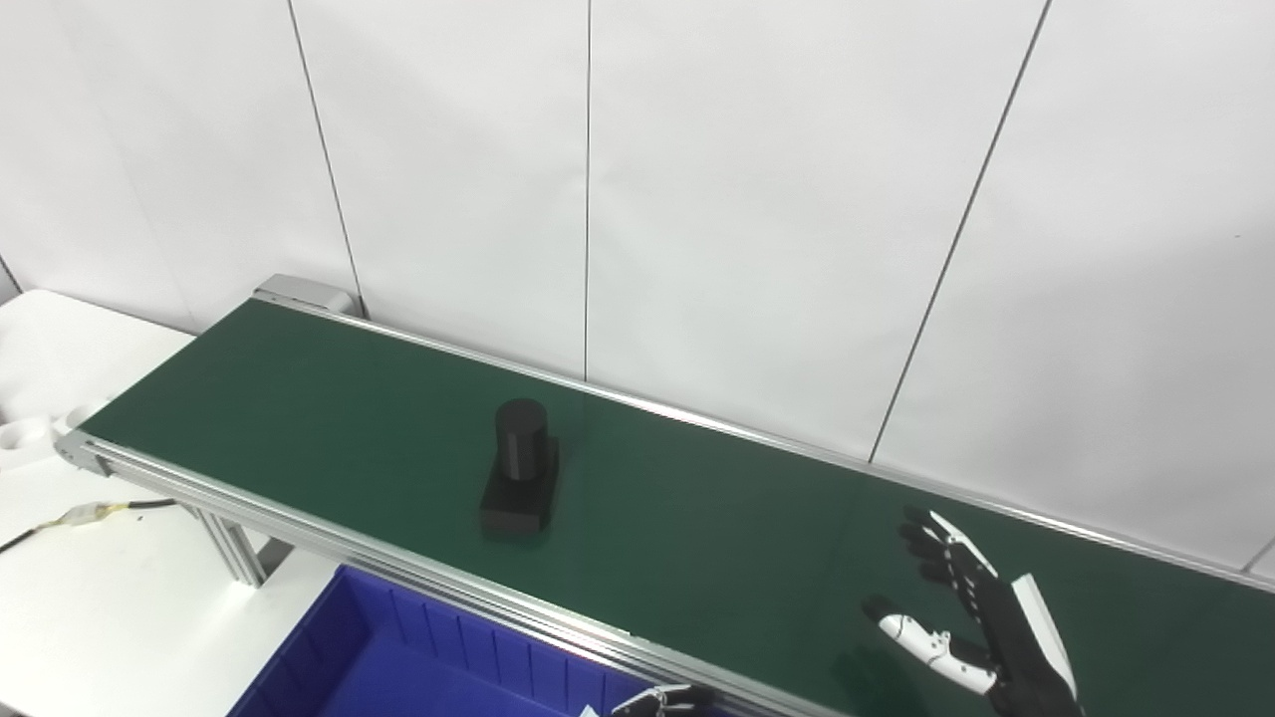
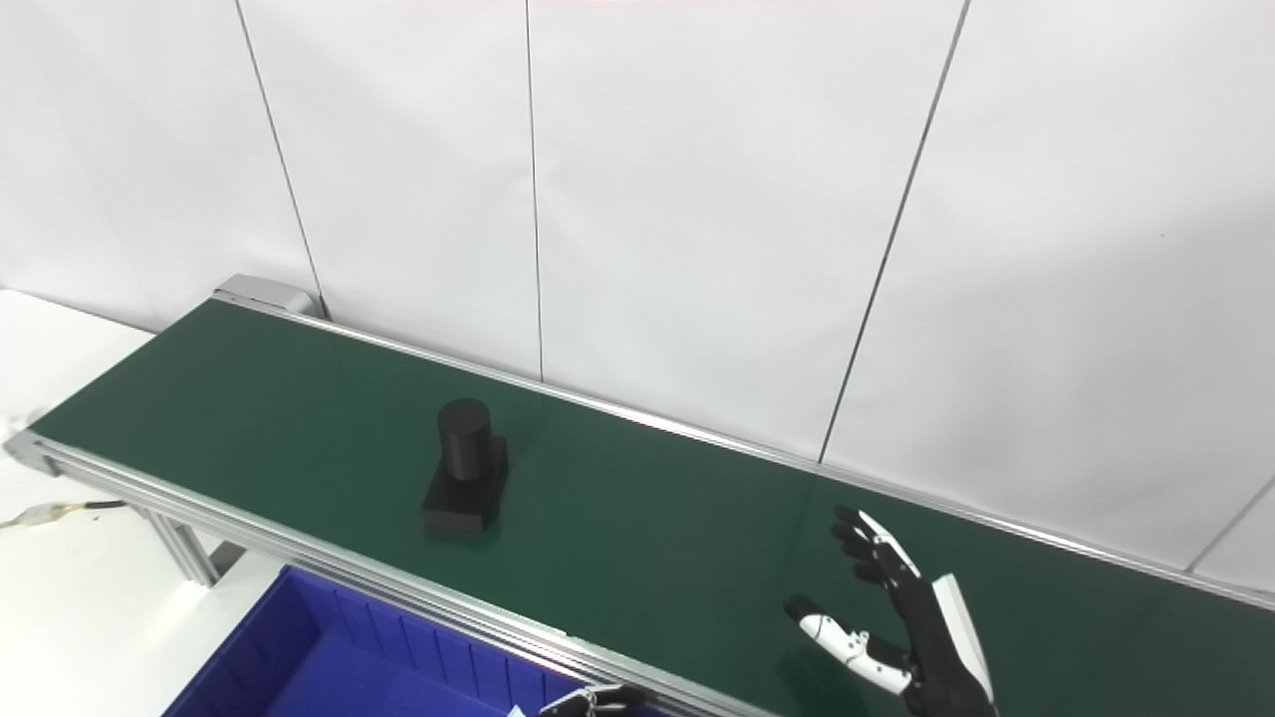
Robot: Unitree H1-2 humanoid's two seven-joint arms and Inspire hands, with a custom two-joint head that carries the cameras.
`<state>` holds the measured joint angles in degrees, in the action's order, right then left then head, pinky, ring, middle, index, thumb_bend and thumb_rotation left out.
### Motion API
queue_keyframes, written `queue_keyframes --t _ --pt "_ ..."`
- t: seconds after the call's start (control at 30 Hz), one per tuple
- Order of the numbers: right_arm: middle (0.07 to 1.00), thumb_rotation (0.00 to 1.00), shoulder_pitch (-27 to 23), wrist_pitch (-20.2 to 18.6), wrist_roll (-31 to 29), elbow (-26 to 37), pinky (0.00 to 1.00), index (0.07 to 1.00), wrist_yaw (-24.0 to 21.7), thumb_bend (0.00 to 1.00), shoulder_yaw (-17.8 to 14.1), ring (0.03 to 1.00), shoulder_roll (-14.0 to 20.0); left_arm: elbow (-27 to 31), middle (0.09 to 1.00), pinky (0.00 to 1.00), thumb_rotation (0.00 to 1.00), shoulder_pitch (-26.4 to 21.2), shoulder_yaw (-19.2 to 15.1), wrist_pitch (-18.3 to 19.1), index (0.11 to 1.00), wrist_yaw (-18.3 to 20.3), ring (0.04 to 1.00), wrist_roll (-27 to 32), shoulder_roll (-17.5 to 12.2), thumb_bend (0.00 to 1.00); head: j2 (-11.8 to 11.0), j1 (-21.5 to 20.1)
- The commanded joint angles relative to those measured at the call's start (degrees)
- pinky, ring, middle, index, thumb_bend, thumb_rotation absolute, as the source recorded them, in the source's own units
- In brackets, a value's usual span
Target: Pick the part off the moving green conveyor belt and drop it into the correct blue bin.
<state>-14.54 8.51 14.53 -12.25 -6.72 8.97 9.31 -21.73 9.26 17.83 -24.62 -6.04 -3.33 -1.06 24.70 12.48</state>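
A black part (image 1: 520, 470), a cylinder standing on a flat block, rides on the green conveyor belt (image 1: 299, 398) left of centre. My right hand (image 1: 971, 617) is open above the belt at the lower right, fingers spread, well to the right of the part and holding nothing. Only the fingertips of my left hand (image 1: 662, 701) show at the bottom edge, by the belt's near rail; I cannot tell whether it is open or shut. A blue bin (image 1: 398, 657) sits below the belt's near rail at the lower left.
A white table (image 1: 90, 588) lies to the left with a cable (image 1: 90, 513) on it. The belt's aluminium frame (image 1: 299, 533) and leg (image 1: 234, 548) stand between the table and the bin. A white panelled wall runs behind the belt.
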Motion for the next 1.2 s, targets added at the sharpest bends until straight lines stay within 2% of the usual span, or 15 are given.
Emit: queue_keyframes --t 0.0,0.17,0.27,0.4,0.63,0.93,1.17 --pt "0.853 0.42 -2.68 1.94 -0.13 0.61 0.82 0.892 0.21 0.6 0.15 0.858 -0.11 0.44 0.734 0.61 0.72 -0.95 0.08 -2.3 0.772 0.04 0.685 -0.13 0.48 0.75 0.1 -0.15" --pt "0.858 0.43 -3.91 1.44 -0.04 -0.44 0.82 0.897 0.23 0.61 0.63 0.863 -0.46 0.24 0.735 0.62 0.73 -1.16 -0.06 -2.3 0.774 0.24 0.689 -0.01 0.52 0.76 0.0 -0.25" --pt "0.859 0.45 -4.68 1.42 0.16 -1.18 0.82 0.901 0.27 0.62 0.99 0.864 -0.67 0.08 0.735 0.62 0.71 -1.4 0.0 -2.3 0.776 0.22 0.687 -0.09 0.42 0.72 0.0 -0.31" --pt "0.857 0.46 -5.46 1.54 0.96 -2.03 0.81 0.901 0.67 0.61 1.37 0.857 -0.8 -0.08 0.732 0.61 0.72 -1.6 -0.01 -2.3 0.776 0.11 0.684 -0.16 0.38 0.75 -0.05 -0.34" --pt "0.857 0.41 -7.19 1.77 0.17 -4.22 0.81 0.9 0.91 0.6 1.1 0.852 -1.87 -0.31 0.729 0.61 0.7 -1.73 -0.01 -2.3 0.772 0.0 0.68 -0.19 0.38 0.71 -0.2 -0.48" --pt "0.855 0.43 -9.06 1.84 0.6 -6.55 0.78 0.91 1.88 0.61 1.19 0.851 -2.96 -0.49 0.731 0.61 0.7 -1.83 0.07 -2.3 0.773 -0.1 0.683 -0.26 0.61 0.73 -0.2 -0.59" --pt "0.853 0.38 -10.33 2.85 0.77 -8.78 0.8 0.908 2.32 0.6 1.36 0.845 -3.62 -0.73 0.732 0.61 0.71 -2.05 0.16 -2.3 0.775 0.15 0.684 -0.12 0.62 0.75 -0.3 -1.02"
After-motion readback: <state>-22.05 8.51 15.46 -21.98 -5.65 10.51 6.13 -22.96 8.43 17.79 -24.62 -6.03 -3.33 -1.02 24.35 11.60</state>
